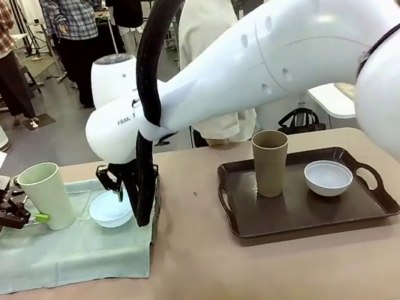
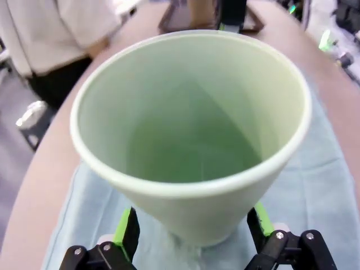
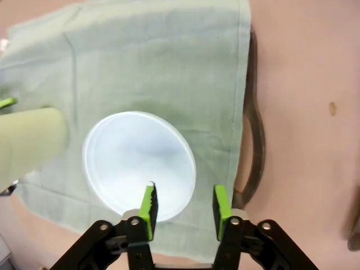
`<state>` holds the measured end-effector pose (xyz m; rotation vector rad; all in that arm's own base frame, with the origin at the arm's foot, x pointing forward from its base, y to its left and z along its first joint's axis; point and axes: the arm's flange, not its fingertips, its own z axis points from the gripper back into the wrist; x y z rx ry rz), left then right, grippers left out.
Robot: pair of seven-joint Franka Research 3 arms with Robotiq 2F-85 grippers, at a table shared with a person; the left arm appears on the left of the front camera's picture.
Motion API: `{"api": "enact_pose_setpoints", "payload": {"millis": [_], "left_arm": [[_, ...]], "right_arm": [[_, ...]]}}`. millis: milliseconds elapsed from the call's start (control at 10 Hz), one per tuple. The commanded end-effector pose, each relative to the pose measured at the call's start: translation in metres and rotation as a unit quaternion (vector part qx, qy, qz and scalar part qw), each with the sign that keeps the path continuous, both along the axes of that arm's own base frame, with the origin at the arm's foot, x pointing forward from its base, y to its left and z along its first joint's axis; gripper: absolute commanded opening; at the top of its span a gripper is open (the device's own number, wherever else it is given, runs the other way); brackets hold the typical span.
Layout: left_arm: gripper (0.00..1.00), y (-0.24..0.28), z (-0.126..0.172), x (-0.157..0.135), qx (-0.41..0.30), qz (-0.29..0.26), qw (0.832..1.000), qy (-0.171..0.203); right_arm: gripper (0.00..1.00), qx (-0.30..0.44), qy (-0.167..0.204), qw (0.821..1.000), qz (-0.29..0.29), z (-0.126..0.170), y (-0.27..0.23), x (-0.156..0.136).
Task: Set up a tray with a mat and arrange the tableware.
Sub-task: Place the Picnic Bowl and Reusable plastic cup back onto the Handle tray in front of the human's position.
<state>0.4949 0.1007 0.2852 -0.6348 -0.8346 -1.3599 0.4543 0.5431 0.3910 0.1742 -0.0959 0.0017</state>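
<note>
A pale green mat (image 1: pixel 58 252) lies over a dark tray whose handle (image 3: pixel 256 146) sticks out at its edge. On the mat the pale green tumbler (image 1: pixel 46 195) stands upright. My left gripper (image 1: pixel 36 212) is open around its base (image 2: pixel 194 219), one green pad (image 2: pixel 126 225) on each side. The light blue bowl (image 1: pixel 110 209) sits beside it on the mat. My right gripper (image 3: pixel 184 203) is open and straddles the rim of the bowl (image 3: pixel 138 160), one finger over the inside, one outside. A second brown tray (image 1: pixel 306 217) holds the brown tumbler (image 1: pixel 271 161) and the whitish bowl (image 1: pixel 328 177).
My right arm (image 1: pixel 262 59) reaches across the table from right to left above the brown tray. A person in a white top (image 1: pixel 206 37) stands at the far side. A strip of bare table (image 1: pixel 191 218) runs between the two trays.
</note>
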Motion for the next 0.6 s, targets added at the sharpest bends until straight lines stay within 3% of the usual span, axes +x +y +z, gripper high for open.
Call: {"api": "enact_pose_setpoints", "payload": {"millis": [0, 200, 400, 500], "left_arm": [[1.0, 0.0, 0.026, -0.012, 0.117, 0.034, 0.992, 0.027], [1.0, -0.002, 0.049, -0.023, 0.232, 0.052, 0.97, 0.042], [1.0, -0.014, 0.085, -0.043, 0.344, 0.1, 0.931, 0.069], [1.0, -0.025, 0.111, -0.058, 0.386, 0.125, 0.912, 0.059]], "right_arm": [[0.98, 0.008, -0.006, 1.0, 0.009, 0.018, -0.022, -0.019], [0.98, 0.009, -0.026, 1.0, 0.004, 0.04, -0.033, -0.026], [0.98, 0.001, -0.036, 0.999, 0.002, 0.065, -0.041, -0.034], [0.98, -0.009, -0.036, 0.999, 0.005, 0.081, -0.048, -0.039]]}}
